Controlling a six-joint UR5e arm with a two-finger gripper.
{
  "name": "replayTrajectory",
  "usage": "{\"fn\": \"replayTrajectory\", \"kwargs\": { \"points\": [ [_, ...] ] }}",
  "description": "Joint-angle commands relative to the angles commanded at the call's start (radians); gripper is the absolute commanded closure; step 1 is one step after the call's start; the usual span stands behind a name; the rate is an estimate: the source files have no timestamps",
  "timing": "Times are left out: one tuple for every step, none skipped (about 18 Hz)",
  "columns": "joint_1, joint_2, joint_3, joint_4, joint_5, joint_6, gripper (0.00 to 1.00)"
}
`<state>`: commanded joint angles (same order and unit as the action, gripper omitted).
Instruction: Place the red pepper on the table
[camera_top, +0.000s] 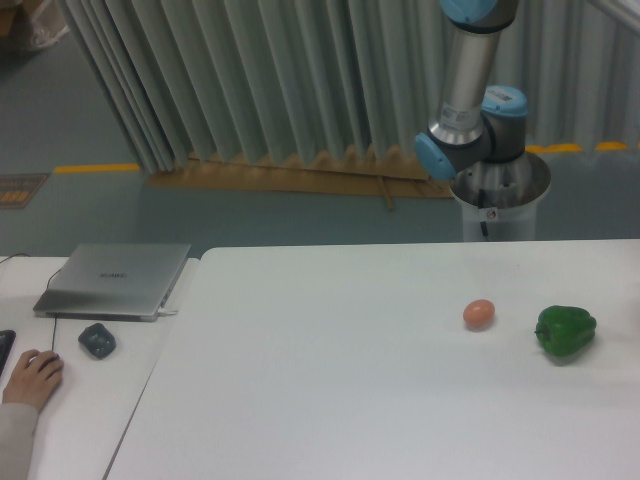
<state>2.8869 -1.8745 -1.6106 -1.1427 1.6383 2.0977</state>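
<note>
Red pepper & my jaws out of frame, can't tell jaw state. Desk waits; can't tell if pepper held.

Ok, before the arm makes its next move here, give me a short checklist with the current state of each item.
1. Red pepper in view: not ok, not seen in this frame.
2. Gripper in view: not ok, only the arm shows; fingers out of frame.
3. Pepper held: cannot tell.
4. Free space on the table: ok, a wide bare area left of the egg.
5. Green pepper and egg apart from that area: ok.
6. Person's hand off the table: ok, on the side desk.
</note>
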Motion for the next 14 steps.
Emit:
{"fn": "replayTrajectory", "kwargs": {
  "points": [
    [-0.002, -0.011, -0.002, -0.003, -0.002, 0.037, 0.00],
    [-0.002, -0.015, -0.009, -0.003, 0.000, 0.088, 0.00],
    [0.000, -0.021, -0.009, -0.005, 0.006, 0.216, 0.00],
    [0.003, -0.032, -0.009, -0.006, 0.020, 0.285, 0.00],
    [0.008, -0.037, -0.005, -0.008, 0.038, 0.321, 0.00],
    [0.014, -0.040, -0.009, -0.008, 0.047, 0.341, 0.00],
    [0.015, -0.038, -0.018, -0.006, 0.051, 0.341, 0.00],
    [0.015, -0.037, -0.028, -0.006, 0.052, 0.349, 0.00],
    [0.020, -0.031, -0.028, -0.011, 0.054, 0.361, 0.00],
    [0.041, -0.026, -0.028, -0.031, 0.051, 0.390, 0.00],
    [0.067, -0.023, -0.020, -0.051, 0.046, 0.422, 0.00],
    [0.086, -0.018, -0.011, -0.064, 0.045, 0.442, 0.00],
    [0.104, -0.021, -0.011, -0.062, 0.038, 0.447, 0.00],
    [0.103, -0.031, -0.011, -0.055, 0.043, 0.446, 0.00]
  ]
}}
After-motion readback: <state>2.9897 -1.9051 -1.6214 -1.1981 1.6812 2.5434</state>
